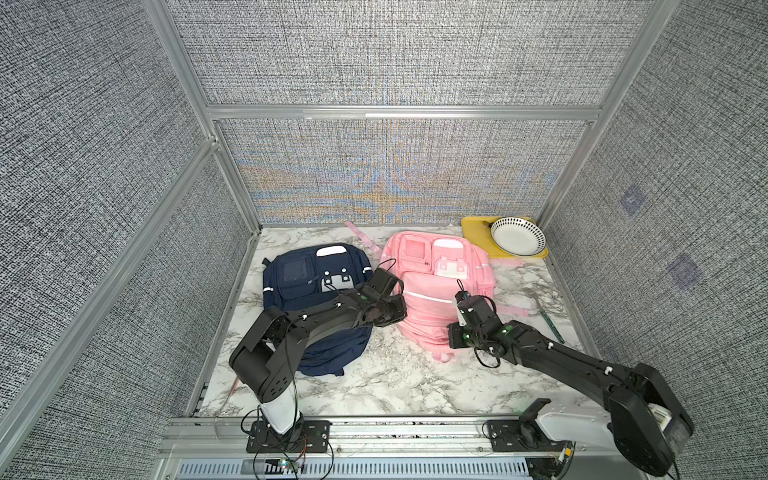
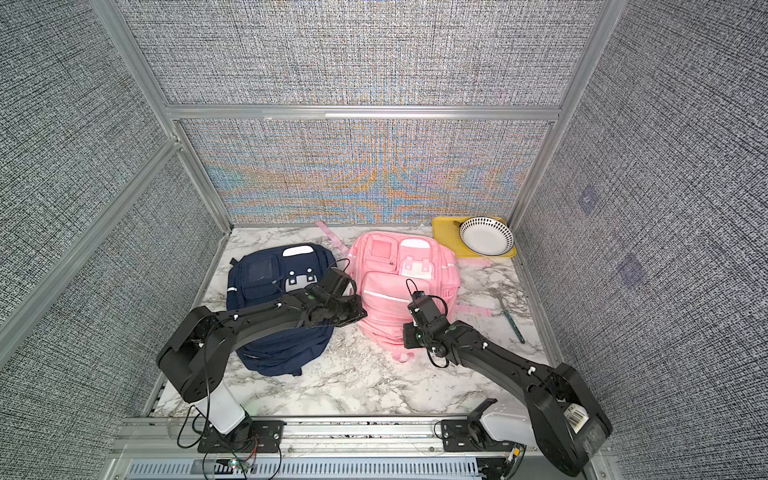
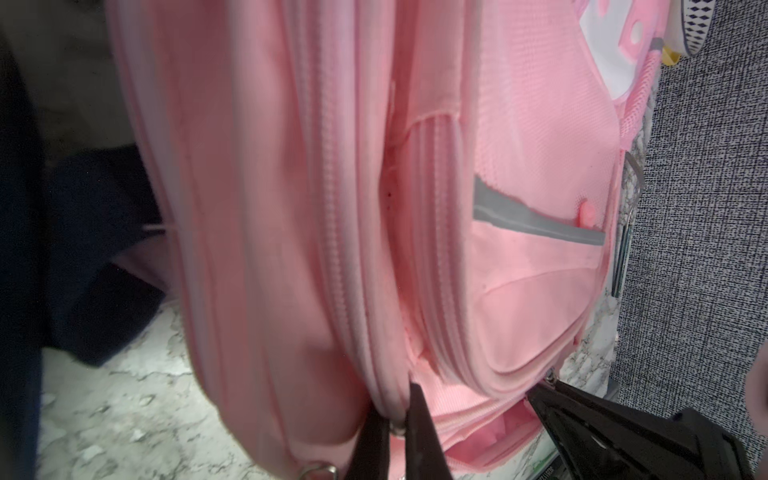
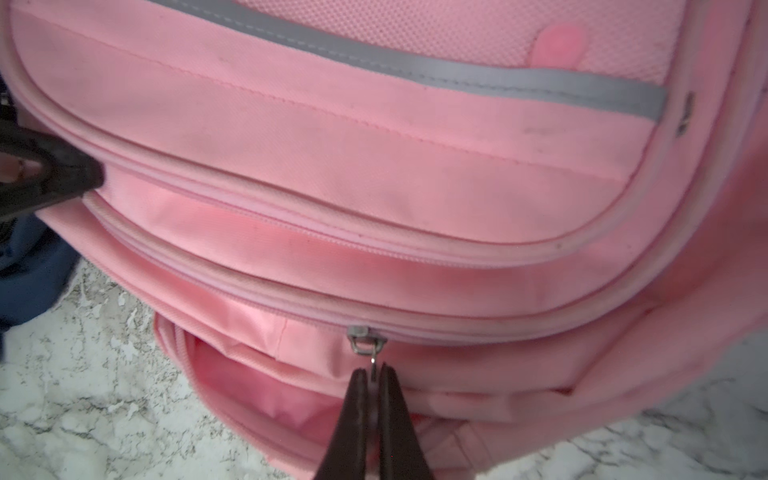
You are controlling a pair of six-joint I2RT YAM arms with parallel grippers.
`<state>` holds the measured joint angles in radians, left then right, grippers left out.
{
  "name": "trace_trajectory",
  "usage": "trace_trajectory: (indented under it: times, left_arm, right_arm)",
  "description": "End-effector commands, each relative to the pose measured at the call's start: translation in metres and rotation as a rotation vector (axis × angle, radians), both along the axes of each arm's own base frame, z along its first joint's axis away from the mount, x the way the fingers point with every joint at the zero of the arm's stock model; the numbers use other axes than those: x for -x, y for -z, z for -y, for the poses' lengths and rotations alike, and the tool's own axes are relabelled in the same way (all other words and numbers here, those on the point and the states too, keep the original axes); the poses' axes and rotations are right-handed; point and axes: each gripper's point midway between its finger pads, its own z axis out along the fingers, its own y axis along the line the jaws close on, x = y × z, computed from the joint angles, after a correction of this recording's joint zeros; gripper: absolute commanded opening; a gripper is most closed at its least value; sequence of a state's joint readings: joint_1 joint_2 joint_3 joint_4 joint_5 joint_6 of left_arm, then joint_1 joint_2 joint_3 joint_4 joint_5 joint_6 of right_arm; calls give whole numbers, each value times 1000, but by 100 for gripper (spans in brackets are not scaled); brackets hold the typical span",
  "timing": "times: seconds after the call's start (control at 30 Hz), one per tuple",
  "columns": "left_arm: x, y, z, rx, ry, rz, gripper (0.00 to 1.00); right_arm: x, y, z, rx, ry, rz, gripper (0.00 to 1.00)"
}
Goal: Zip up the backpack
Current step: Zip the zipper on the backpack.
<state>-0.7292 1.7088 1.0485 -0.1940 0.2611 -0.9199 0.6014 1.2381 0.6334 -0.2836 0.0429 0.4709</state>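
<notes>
Lying leftmost, navy backpack point(image 1: 291, 286) point(image 2: 257, 282): flat on the marble desk point(image 1: 395, 374), front pockets up, its near part hidden under the left arm; just beside the pink backpack.
Left arm point(image 1: 328, 320): stretches across the navy backpack, with its wrist at the pink bag's near-left edge.
Left jaws: clenched on a piped seam at the pink backpack's side, with fabric pinched between the tips. In the left wrist view a small metal ring point(image 3: 399, 430) shows at the pinch.
Pink backpack point(image 1: 432, 299) point(image 2: 386, 286): flat at mid-desk, front up, between the two arms; a grey reflective strip point(image 4: 457, 79) crosses its front pocket.
Zipper slider point(image 4: 365, 336): sits at the bag's near end. Toward the left arm the compartment gapes and pink lining shows; on the other side the zipper line looks shut.
Right jaws: clenched on the slider's thin metal pull tab point(image 4: 375, 365), tips pressed together around it.
Right arm point(image 1: 552, 353): comes in from the near-right corner, with its wrist over the pink bag's near end.
Fork point(image 1: 542, 309) point(image 2: 507, 313): on the desk to the right of the pink backpack, apart from it, tines toward the back wall.
Yellow tray point(image 1: 476, 232) point(image 2: 444, 232): in the far-right corner of the desk.
Bowl point(image 1: 517, 237) point(image 2: 486, 237): white with a dark-dotted rim, on the tray's right part.
</notes>
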Motion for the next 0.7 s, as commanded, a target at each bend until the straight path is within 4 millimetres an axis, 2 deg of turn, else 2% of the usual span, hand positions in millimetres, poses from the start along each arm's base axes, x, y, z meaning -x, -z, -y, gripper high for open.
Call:
trace_trajectory:
  times: [0.0,0.23,0.37,0.47,0.67]
  left_arm:
    - [-6,2,-15,-66,-25,33,0]
    - [-10,2,-17,-86,-19,46,0]
    - [-21,4,-23,-131,-28,59,0]
    - [-33,5,-30,-170,-30,70,0]
    - [-56,8,-48,-215,-69,81,0]
  right_arm:
    - [2,5,18,61,32,-6,0]
    - [5,7,27,58,54,-8,0]
    - [9,9,29,50,65,-9,0]
    - [7,6,24,12,66,5,0]
    - [-1,-1,1,-46,30,26,0]
